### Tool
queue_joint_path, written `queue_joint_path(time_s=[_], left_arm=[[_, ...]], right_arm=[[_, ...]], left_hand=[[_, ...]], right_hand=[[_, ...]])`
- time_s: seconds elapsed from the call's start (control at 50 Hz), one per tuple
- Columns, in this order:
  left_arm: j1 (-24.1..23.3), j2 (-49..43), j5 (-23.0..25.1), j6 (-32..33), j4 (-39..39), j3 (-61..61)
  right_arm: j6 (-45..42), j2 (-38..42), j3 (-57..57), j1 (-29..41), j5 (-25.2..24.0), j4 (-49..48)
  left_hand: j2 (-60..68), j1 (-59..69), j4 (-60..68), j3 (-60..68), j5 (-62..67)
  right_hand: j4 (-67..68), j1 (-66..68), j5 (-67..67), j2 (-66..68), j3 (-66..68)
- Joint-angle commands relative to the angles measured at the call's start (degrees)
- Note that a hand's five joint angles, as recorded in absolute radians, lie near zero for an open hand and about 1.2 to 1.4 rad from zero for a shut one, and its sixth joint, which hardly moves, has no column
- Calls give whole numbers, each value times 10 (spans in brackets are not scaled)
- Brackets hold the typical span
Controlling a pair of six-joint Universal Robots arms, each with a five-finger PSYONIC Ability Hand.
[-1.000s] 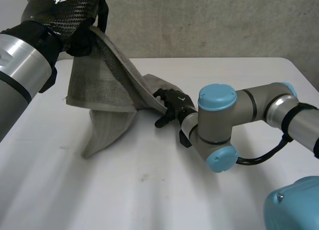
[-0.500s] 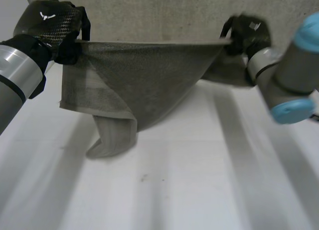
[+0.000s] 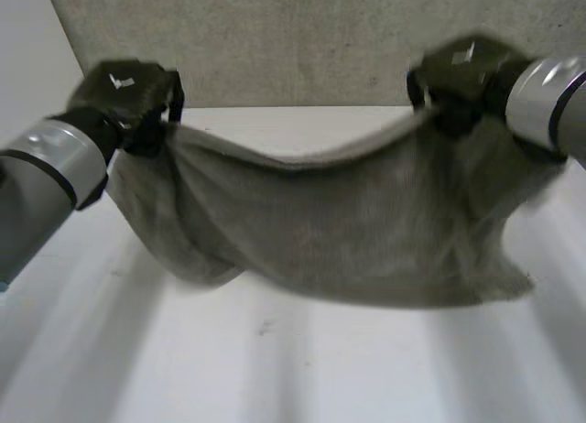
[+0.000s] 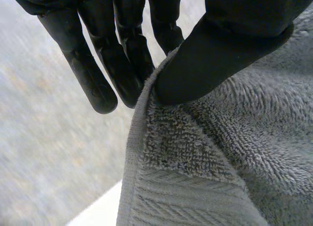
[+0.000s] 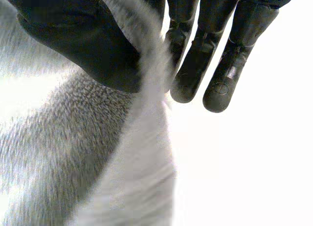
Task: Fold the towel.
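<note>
The grey towel (image 3: 348,231) hangs spread between the two hands above the white table (image 3: 275,377). Its upper edge sags in a shallow curve from one hand to the other, and its lower edge hangs loose close over the table; whether it touches the surface I cannot tell. The left hand (image 3: 124,95) grips the towel's upper corner on its own side. The right hand (image 3: 462,75) grips the opposite upper corner, held a little higher.

The head view gives the whole span of cloth but hides the grips. The left wrist view shows them: the thumb presses the towel's hemmed edge against straight fingers (image 4: 100,79) behind the cloth. In the right wrist view the thumb clamps a ridge of towel against the fingers (image 5: 222,69), and the cloth falls away past the fingertips.
</note>
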Motion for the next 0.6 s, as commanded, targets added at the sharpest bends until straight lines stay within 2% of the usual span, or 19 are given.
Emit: queue_joint_path(time_s=[0.02, 0.06, 0.12, 0.18, 0.22, 0.24, 0.26, 0.28, 0.3, 0.32, 0.34, 0.38, 0.4, 0.44, 0.46, 0.48, 0.5, 0.54, 0.6], left_arm=[[-2, -99, 0, 31, -47, 21], [-4, -147, 2, 50, -50, 35], [-5, -172, 3, 54, -50, 47], [-7, -216, 1, 58, -48, 92], [-8, -251, 0, 56, -37, 173], [-8, -252, 0, 56, -37, 173], [-8, -266, 0, 53, -21, 223], [-8, -266, 0, 53, -21, 224], [-8, -273, -1, 47, 7, 275], [-8, -277, -4, 39, 46, 321], [-8, -277, -4, 39, 47, 322], [-7, -271, -7, 5, 148, 389], [-7, -271, -7, 5, 149, 389], [-1, -246, -8, -41, 250, 404], [-1, -245, -8, -41, 250, 404], [-1, -226, -9, -61, 293, 399], [-1, -226, -9, -62, 294, 399], [0, -202, -9, -88, 347, 376], [5, -189, -9, -92, 334, 329]], right_arm=[[-44, 63, -1, -4, 38, 37], [-46, 90, -7, -4, 36, 28], [-47, 101, -13, -4, 36, 18], [-50, 128, -38, 0, 36, -29], [-49, 151, -86, 4, 36, -107], [-49, 151, -87, 4, 36, -108], [-47, 161, -116, 5, 36, -157], [-40, 167, -147, 6, 37, -212], [-40, 167, -147, 6, 37, -212], [-37, 168, -173, 7, 38, -272], [-37, 168, -173, 7, 38, -273], [-12, 158, -190, 7, 44, -412], [-12, 158, -190, 7, 44, -413], [30, 123, -177, 2, 48, -520], [30, 123, -176, 2, 48, -521], [51, 103, -161, -1, 47, -552], [51, 103, -161, -1, 47, -553], [85, 78, -125, -2, 40, -568], [94, 64, -87, 0, 35, -554]], left_hand=[[102, 116, 102, 102, 108], [102, 116, 102, 102, 108], [102, 116, 102, 102, 108], [102, 116, 102, 102, 108], [102, 116, 102, 102, 108], [102, 116, 102, 102, 108], [102, 116, 102, 102, 108], [102, 116, 102, 102, 108], [102, 116, 102, 102, 108], [102, 116, 102, 102, 108], [102, 116, 102, 102, 108], [102, 116, 102, 102, 108], [102, 116, 102, 102, 108], [102, 116, 102, 102, 108], [102, 116, 102, 102, 108], [102, 116, 102, 102, 108], [102, 116, 102, 102, 108], [102, 116, 102, 102, 108], [102, 116, 102, 102, 108]], right_hand=[[103, 3, 107, 105, 104], [103, 3, 107, 105, 104], [103, 3, 107, 105, 104], [103, 3, 107, 105, 104], [103, 3, 107, 105, 104], [103, 3, 107, 105, 104], [103, 3, 107, 105, 104], [103, 3, 107, 105, 104], [103, 3, 107, 105, 104], [103, 3, 107, 105, 104], [103, 3, 107, 105, 104], [103, 3, 107, 105, 104], [103, 3, 107, 105, 104], [103, 3, 107, 105, 104], [103, 3, 107, 105, 104], [103, 3, 107, 105, 104], [103, 3, 107, 105, 104], [103, 3, 107, 105, 104], [103, 3, 107, 105, 104]])
